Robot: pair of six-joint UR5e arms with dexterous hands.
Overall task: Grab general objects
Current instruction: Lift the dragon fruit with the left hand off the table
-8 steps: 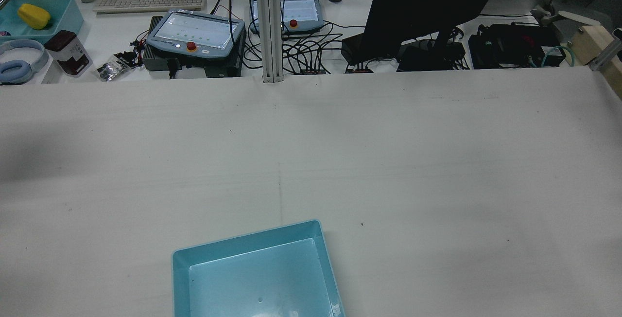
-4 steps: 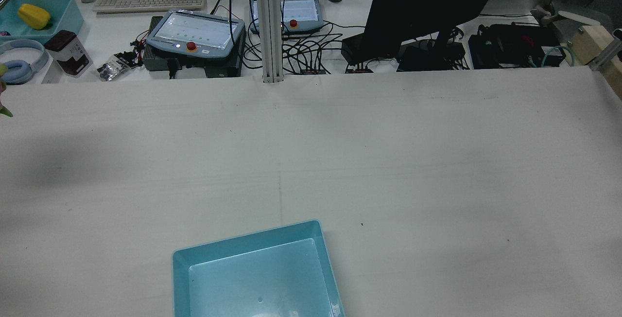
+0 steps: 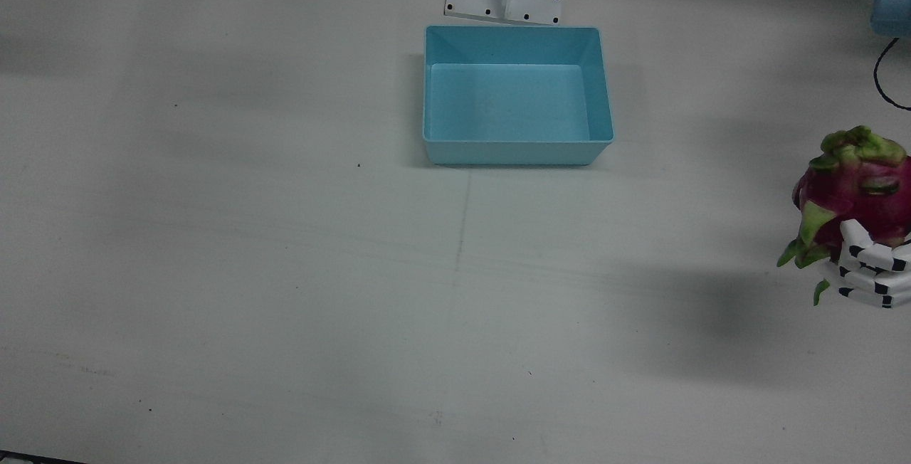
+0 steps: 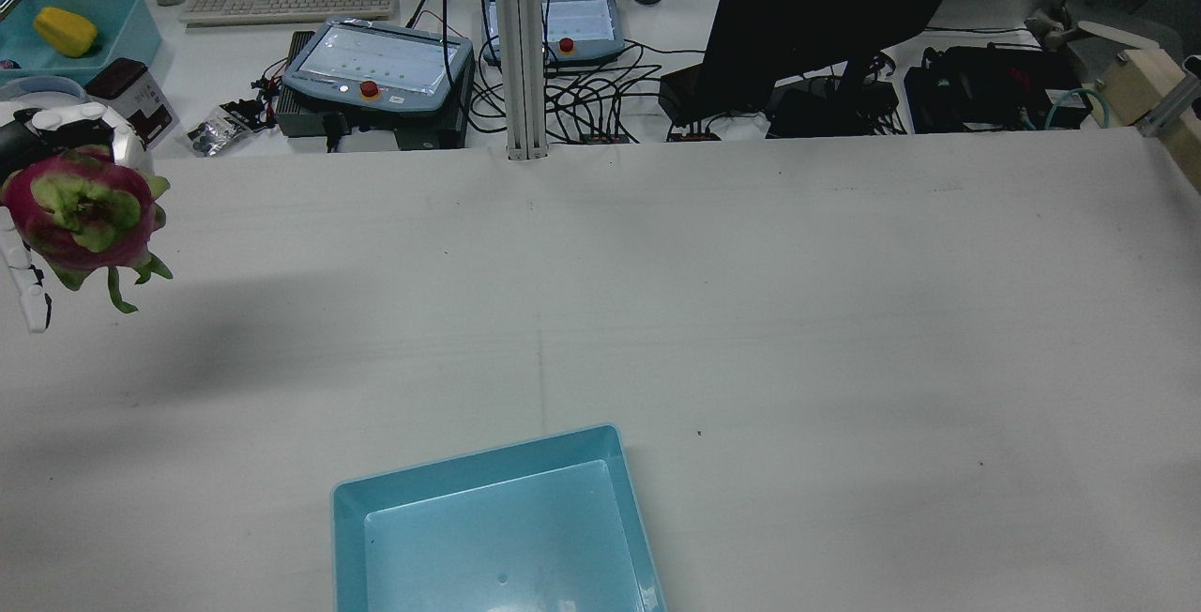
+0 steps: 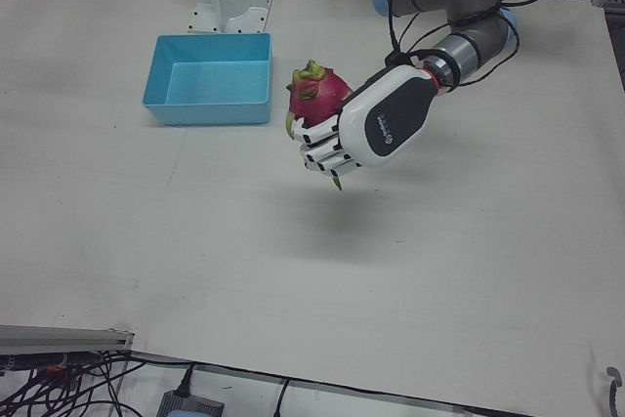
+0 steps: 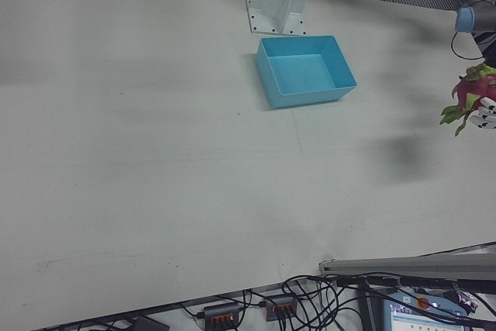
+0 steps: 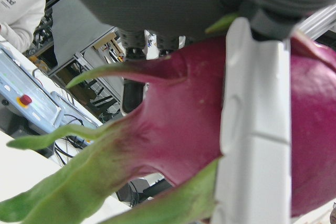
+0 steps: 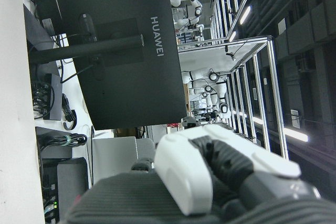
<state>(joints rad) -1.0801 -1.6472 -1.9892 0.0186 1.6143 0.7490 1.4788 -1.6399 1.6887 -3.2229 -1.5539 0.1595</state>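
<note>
The left hand is closed around a magenta dragon fruit with green scales and holds it clear of the white surface. Judged from this, the grasp is done; delivery to the empty light-blue plastic bin nearby likely remains. The fruit looks intact and bulbous, with leafy tips protruding between the fingers. The right hand is empty; whether it is open or closed cannot be determined.
</note>
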